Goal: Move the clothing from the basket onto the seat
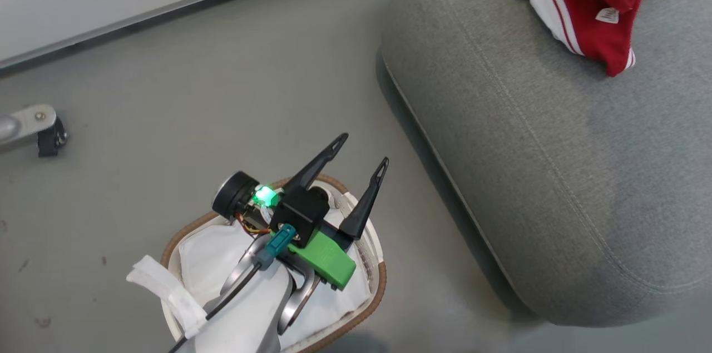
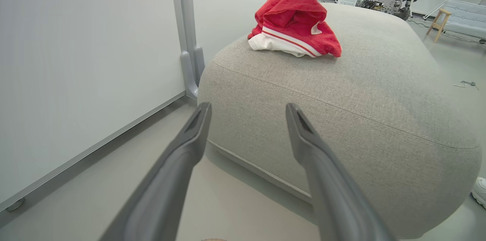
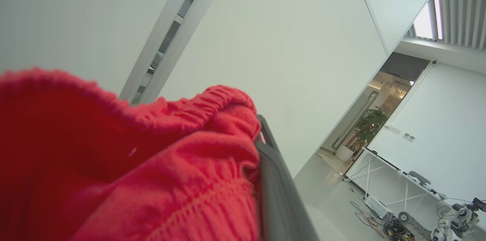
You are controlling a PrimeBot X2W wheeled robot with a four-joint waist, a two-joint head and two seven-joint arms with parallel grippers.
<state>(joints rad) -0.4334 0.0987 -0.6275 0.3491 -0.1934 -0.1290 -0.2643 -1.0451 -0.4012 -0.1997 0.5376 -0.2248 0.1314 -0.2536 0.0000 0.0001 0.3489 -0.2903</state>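
The left gripper [image 1: 362, 151] hangs wide and empty above the basket [image 1: 379, 285], the clothing [image 1: 589, 3] lies heaped near the seat's [image 1: 528, 147] far edge, and the right gripper [image 3: 254, 127] holds its red fabric.

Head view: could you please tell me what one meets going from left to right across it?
Metal leg with black caster → basket → seat → clothing, lying on the seat. The left gripper hangs over the basket, so I leave it out of the order.
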